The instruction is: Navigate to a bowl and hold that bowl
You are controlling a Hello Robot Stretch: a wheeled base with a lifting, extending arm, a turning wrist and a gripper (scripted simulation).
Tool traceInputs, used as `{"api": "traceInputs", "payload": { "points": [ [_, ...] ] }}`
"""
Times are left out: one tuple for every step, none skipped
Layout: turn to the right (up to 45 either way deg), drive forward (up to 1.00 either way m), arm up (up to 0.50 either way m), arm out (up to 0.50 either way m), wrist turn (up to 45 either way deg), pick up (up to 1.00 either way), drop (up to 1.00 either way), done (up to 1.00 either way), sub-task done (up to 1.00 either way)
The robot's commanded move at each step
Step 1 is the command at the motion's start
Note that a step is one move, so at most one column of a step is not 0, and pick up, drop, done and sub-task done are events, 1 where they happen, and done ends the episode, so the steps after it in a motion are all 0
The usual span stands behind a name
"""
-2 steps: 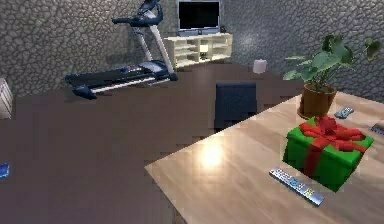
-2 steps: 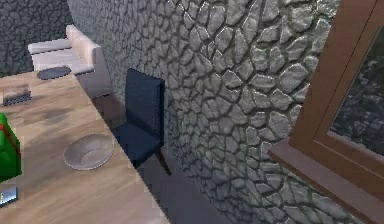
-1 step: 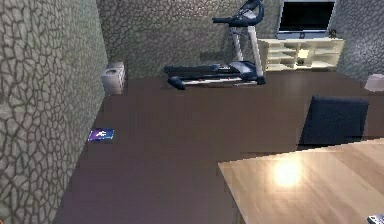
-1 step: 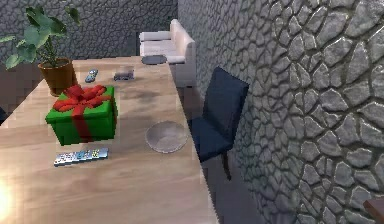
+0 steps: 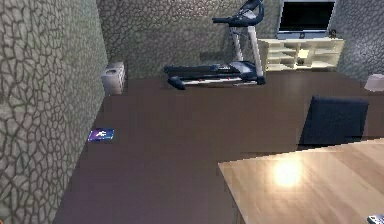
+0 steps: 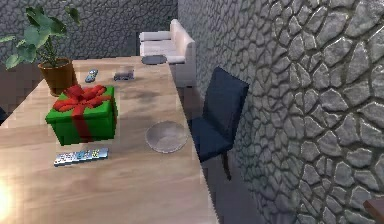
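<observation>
Bowl [image 6: 166,137] sits on the table [image 6: 150,195], near the table edge on the chair [image 6: 220,112] side, with the green gift box [image 6: 82,112] close by. The gap between that table edge and the stone wall [image 6: 300,90] is narrow, and the chair takes most of it. Beyond the table I see open dark floor [image 5: 180,130] up to a treadmill [image 5: 222,62]. Table's near end is cut off. Small items at the table's far end are hard to make out. I can't tell the gripper's state.

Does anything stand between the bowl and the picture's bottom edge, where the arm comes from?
Nothing visible: only bare table there. The remote and gift box lie left of the bowl, the chair right.
</observation>
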Motion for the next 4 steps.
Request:
{"api": "traceInputs", "payload": {
  "points": [
    [0.0,0.00,0.38,0.00,0.0,0.00,0.00,0.00,0.00],
    [0.0,0.00,0.00,0.32,0.0,0.00,0.00,0.00,0.00],
    [0.0,0.00,0.00,0.00,45.0,0.00,0.00,0.00,0.00],
    [0.0,0.00,0.00,0.00,45.0,0.00,0.00,0.00,0.00]
  ]
}}
